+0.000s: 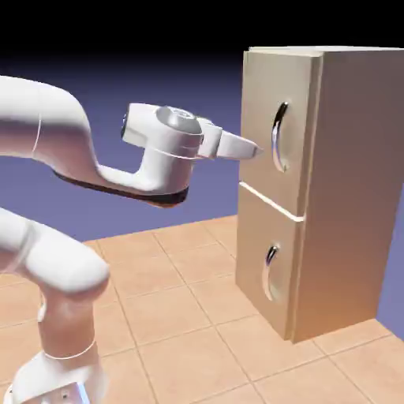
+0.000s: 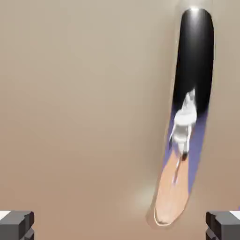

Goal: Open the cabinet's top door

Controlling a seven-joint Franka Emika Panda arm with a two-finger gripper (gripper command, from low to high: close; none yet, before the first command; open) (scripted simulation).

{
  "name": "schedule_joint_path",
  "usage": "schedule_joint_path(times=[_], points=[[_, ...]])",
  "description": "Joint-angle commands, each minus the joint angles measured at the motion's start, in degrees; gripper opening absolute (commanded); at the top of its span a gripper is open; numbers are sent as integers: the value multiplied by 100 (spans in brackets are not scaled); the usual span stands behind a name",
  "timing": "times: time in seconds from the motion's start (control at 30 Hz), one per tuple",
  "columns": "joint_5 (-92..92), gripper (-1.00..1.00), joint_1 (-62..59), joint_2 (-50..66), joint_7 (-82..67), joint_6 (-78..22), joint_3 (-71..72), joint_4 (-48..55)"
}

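1. The cabinet point(image 1: 347, 189) stands on the tiled floor point(image 1: 181, 316) toward the exterior view's right, its front turned to the arm point(image 1: 67, 122).
2. The top door point(image 1: 264, 95) sits flush in the upper part of that front, shut, with its long curved silver handle point(image 1: 276, 136) upright on it.
3. The gripper point(image 1: 259, 151) points at that door, its tip near the handle and on the exterior view's left of it.
4. From the hand view, I see the finger tips standing wide apart at the bottom corners, with nothing clamped between them.
5. The handle shows up large there, over on the right side, slightly slanted, and mirrors dark, violet and tan patches along with a small white shape.
6. Below the top door, past a pale seam point(image 1: 271, 201), is the lower door point(image 1: 256, 252), also shut, with its own curved handle point(image 1: 270, 272).
7. I see nothing standing between the gripper and the top door.
8. Behind it all hangs a blue-violet backdrop point(image 1: 181, 87), going black up top.
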Motion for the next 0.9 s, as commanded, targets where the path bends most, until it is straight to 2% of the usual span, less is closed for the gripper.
schedule_joint_path(times=[0.0, 0.5, 0.67, 0.7, 0.87], points=[[-250, 0, 64, -39, 202, -19, -65, 21], [-3728, 0, 954, -586, 3022, -279, -977, 316], [-4114, 0, 1883, 84, 3326, -572, -1586, 1004], [-4114, -100, 1883, 84, 3326, -572, -1586, 1004], [-3508, -100, 1057, 119, 3324, -904, -774, 574]])
